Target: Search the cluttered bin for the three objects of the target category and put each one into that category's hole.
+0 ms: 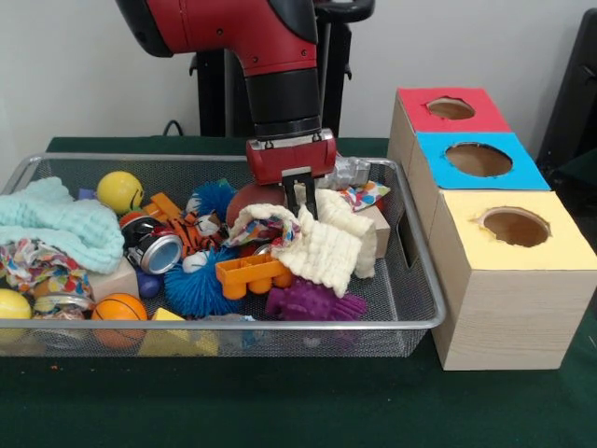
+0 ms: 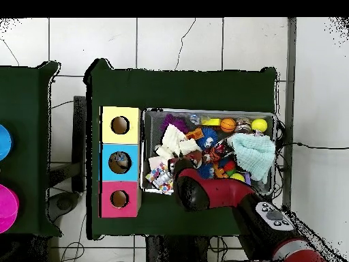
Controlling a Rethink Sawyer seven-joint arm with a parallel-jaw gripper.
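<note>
Item, front view: I am seeing the gripper (image 1: 300,198) hanging low inside the bin (image 1: 424,322), its dark fingertips reaching down at the top edge of a cream waffle cloth (image 1: 331,245); I cannot tell whether they are spread or pinching the fabric. Item, overhead view: the arm (image 2: 204,191) is covering most of the gripper, so only the front view is showing it clearly. Item: the overhead view is showing something lying inside the blue box's hole (image 2: 120,163); the front view is not. Item: the hole (image 1: 451,108) in the red top is sitting farthest back in the box row, beside the bin. Item: clutter is crowding the bin; bare mesh is showing only at its corner beside the yellow-topped box (image 1: 516,280).
</note>
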